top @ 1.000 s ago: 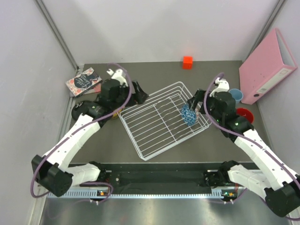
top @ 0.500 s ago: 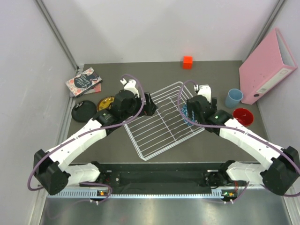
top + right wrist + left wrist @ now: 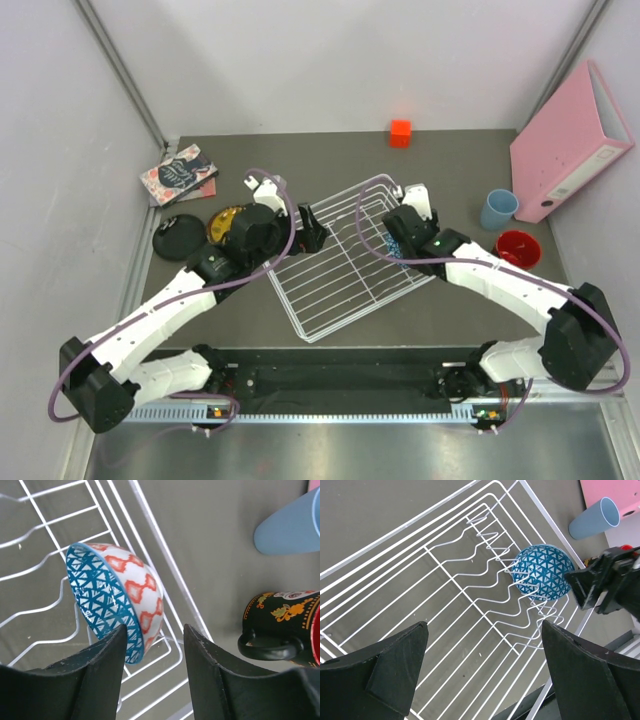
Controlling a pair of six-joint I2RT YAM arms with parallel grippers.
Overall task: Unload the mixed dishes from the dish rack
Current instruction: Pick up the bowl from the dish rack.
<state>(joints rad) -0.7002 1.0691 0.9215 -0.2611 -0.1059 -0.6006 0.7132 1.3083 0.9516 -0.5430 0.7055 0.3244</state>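
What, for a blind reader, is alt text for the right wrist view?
The closing right gripper straddles the rim of a blue patterned bowl standing on edge in the dish rack. A light blue cup and dark mug sit outside it.

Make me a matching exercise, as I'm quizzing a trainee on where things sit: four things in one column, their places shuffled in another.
Things:
1. blue patterned bowl
2. light blue cup
3. orange-red cube
4. black plate

Places:
A. at the far edge of the table
B. standing on its edge in the dish rack
C. on the table, left of the rack
D. beside the pink binder

Pairs: 1-B, 2-D, 3-A, 4-C
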